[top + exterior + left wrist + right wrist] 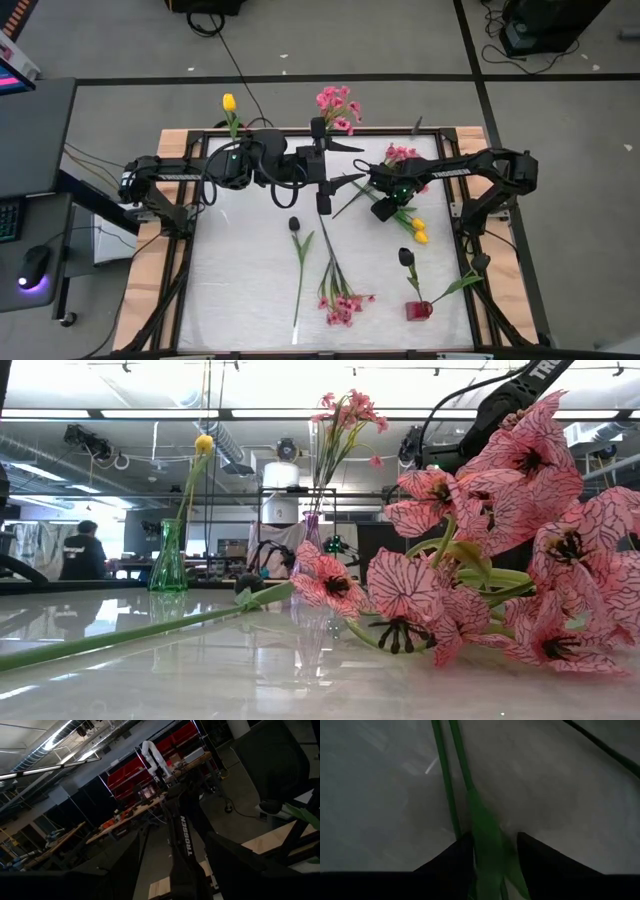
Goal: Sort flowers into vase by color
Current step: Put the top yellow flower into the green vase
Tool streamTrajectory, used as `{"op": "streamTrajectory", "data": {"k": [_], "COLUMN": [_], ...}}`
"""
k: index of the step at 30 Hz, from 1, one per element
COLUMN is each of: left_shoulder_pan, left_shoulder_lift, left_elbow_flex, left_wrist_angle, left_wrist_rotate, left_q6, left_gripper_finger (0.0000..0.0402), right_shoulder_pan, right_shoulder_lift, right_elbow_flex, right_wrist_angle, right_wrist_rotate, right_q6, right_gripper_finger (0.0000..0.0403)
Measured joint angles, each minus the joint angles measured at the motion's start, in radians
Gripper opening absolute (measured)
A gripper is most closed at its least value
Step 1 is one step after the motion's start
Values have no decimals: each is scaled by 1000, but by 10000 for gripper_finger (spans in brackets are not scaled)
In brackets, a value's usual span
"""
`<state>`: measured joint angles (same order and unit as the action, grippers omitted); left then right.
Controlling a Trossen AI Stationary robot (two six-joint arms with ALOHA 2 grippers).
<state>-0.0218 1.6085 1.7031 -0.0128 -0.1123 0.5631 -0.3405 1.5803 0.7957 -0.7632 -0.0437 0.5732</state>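
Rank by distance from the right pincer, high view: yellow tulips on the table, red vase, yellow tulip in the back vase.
From the right pincer:
1. Yellow tulips on the table, just beside it toward the front-right.
2. Red vase, front-right of the table.
3. Yellow tulip in the back vase, far back-left corner.

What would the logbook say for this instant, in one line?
right pincer: closing around green stems | left pincer: open, waiting | yellow tulip already in vase
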Motion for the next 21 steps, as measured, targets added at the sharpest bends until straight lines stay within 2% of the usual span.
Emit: {"op": "streamTrajectory", "data": {"k": [13, 21], "left_shoulder_pan": [0, 0], "left_shoulder_lift": [0, 0], "left_elbow_flex": [0, 0], "left_wrist_angle": [0, 0], "left_wrist_rotate": [0, 0], "left_q6": [0, 0], "left_gripper_finger": [233, 233], "right_shoulder_pan": [-1, 0], "right_shoulder_lift": [1, -29], "right_elbow_flex": [0, -4], "right_wrist_angle": [-2, -25], "right_wrist_rotate": [-26, -86], "right_q6": [1, 1], "right_gripper_finger": [67, 45]}}
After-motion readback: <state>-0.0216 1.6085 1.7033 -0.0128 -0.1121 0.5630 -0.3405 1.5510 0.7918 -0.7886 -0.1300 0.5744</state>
